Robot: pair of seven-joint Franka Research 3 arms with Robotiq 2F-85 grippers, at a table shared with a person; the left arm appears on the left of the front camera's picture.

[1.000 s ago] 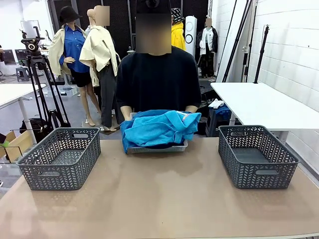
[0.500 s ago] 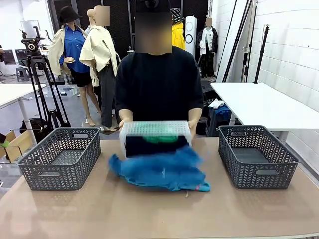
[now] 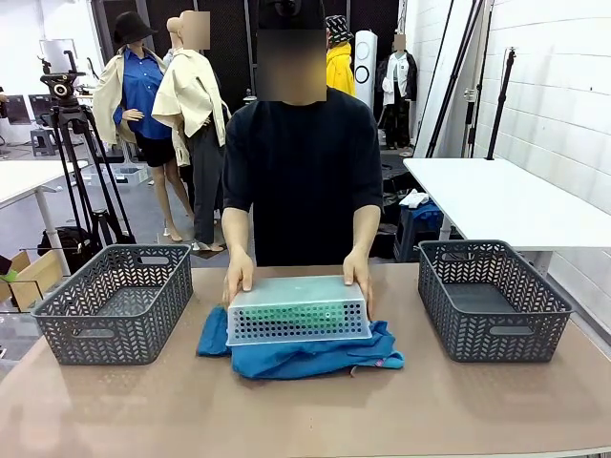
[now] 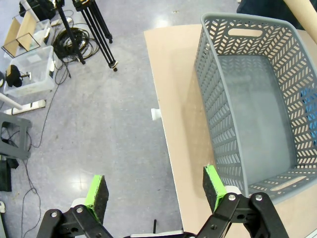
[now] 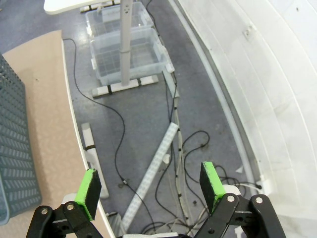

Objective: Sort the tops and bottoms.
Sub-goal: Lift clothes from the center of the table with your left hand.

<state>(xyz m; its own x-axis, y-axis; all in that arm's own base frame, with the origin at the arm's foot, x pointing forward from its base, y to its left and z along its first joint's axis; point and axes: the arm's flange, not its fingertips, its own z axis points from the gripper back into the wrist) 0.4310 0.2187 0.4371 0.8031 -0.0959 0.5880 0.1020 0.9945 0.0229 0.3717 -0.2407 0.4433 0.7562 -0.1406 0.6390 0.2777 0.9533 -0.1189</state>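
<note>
While the person at the far side leans over the middle of the frame, one hand and the other hand press down on an upturned clear tray with a perforated wall. The tray sits on top of the clothes heaped in the centre of the desk.

The bottoms spill out from under it. A medium blue garment pokes out at the tray's left end, and a turquoise garment spreads along the near edge, with a small pink tag at its lower right corner. Through the plastic there is a green tinge that looks like the green top, though the tray clouds it too much for me to be sure. I cannot pick out anything navy.

A grey basket stands at the left of the frame and a second grey basket at the right, both well apart from the heap.

In the left wrist view the left end effector hangs wide, holding nothing. It sits off the desk's edge over grey floor, with the basket in the upper right and a tripod in the upper left.

In the right wrist view the right end effector is just as wide and bare, above floor cables and clear storage boxes.
</note>
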